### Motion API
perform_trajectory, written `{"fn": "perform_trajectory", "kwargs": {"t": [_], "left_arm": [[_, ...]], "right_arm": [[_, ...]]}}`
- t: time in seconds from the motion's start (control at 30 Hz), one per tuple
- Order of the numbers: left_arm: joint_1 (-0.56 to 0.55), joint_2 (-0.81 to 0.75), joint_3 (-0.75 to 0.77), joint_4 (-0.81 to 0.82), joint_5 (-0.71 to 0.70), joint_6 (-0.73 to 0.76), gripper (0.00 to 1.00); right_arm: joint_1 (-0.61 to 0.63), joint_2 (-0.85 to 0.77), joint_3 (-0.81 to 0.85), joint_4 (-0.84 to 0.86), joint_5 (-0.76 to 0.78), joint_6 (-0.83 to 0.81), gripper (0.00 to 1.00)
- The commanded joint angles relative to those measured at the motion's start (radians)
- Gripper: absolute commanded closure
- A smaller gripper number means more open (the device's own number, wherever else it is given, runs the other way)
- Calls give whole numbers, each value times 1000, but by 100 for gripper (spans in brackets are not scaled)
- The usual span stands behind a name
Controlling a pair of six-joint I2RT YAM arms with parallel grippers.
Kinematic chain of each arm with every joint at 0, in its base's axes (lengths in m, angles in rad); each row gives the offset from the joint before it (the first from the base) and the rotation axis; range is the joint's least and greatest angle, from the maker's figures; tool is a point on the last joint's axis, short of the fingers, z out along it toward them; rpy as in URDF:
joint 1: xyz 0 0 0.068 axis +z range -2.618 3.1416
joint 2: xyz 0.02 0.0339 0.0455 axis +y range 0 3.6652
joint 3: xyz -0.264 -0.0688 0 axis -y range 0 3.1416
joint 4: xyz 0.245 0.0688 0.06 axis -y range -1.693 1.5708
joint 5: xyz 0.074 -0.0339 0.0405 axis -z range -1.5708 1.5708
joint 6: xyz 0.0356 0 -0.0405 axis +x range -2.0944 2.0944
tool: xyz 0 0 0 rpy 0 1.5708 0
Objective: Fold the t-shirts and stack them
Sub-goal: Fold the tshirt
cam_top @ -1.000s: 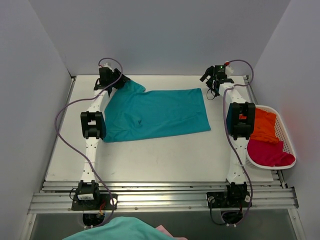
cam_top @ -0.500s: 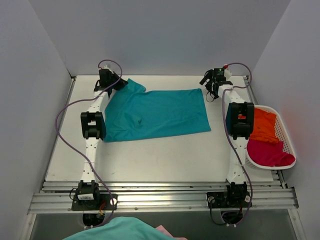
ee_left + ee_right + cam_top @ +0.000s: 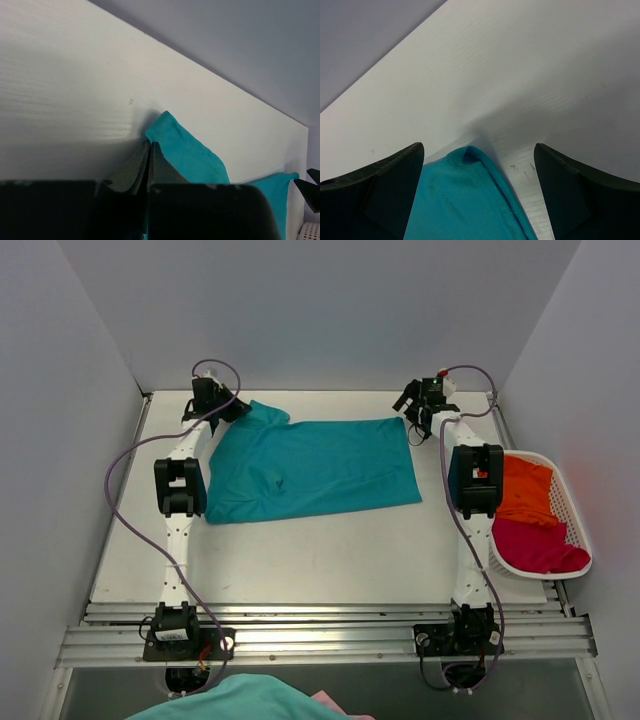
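A teal shirt (image 3: 310, 465) lies spread flat on the white table (image 3: 320, 550), its long side running left to right, with one short sleeve sticking out at its far left corner. The left gripper (image 3: 222, 405) sits at that sleeve. In the left wrist view its two dark fingers (image 3: 135, 167) are pressed together on the sleeve's edge, and the tip of the teal shirt (image 3: 190, 155) pokes out just beyond them. The right gripper (image 3: 412, 405) is at the shirt's far right corner. Its fingers (image 3: 380, 185) stand wide apart, one on each side of that corner of the teal shirt (image 3: 465, 200), and they grip nothing. To the right of the teal shirt and well apart from it, a white basket (image 3: 568, 502) holds an orange shirt (image 3: 525, 490) in its far half and a magenta shirt (image 3: 540, 545) in its near half, both bunched up and touching each other.
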Motion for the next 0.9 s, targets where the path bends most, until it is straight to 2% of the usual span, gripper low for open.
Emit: {"fn": "perform_trajectory", "kwargs": {"t": [0.0,0.1,0.2,0.3,0.4,0.43,0.47,0.5,0.57,0.6,0.63,0.7,0.87], "left_arm": [[6,-69,-17,20,27,25,98],[6,-63,-23,27,33,22,98],[6,-63,-38,36,36,22,98],[6,-66,-43,36,36,26,98],[6,-67,-46,32,31,32,98],[6,-67,-48,33,31,34,98],[6,-67,-48,32,31,35,98],[6,-66,-49,32,31,35,98],[6,-66,-48,33,33,37,98],[6,-67,-48,32,31,37,98],[6,-66,-48,33,33,38,98],[6,-70,-48,30,31,45,98],[6,-105,-61,23,21,64,98]], "right_arm": [[33,25,39,7,-15,-13,13],[53,45,58,3,-8,-22,14],[59,71,77,3,-15,-19,20],[63,105,114,-19,-23,-16,30],[66,125,135,-43,-20,-16,49],[66,127,135,-47,-20,-16,59],[66,127,137,-47,-18,-16,63],[66,127,138,-48,-17,-18,73],[66,127,138,-53,-11,-21,80],[65,128,138,-54,-9,-22,92],[65,130,141,-59,-6,-24,96],[65,130,140,-59,-3,-24,100],[63,134,173,-71,2,-34,100]]}}
